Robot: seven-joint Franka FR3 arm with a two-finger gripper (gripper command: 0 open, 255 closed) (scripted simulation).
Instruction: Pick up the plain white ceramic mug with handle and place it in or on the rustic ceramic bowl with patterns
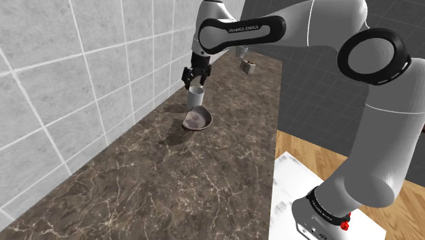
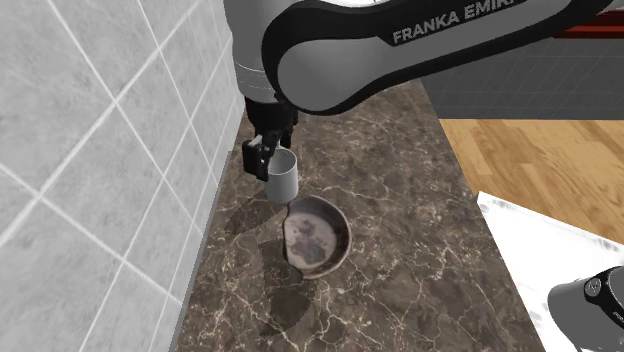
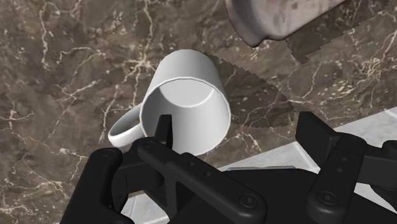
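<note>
We see the gripper (image 1: pixel 195 81) spread wide, one finger at the rim of the white mug (image 3: pixel 186 108), the other well apart. The mug stands tall under it, mouth up, just beside the bowl (image 2: pixel 316 236).

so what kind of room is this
Likely a kitchen: a dark marbled countertop runs along a white tiled wall, with wood flooring beside it and a white mug and a bowl at hand.
</note>
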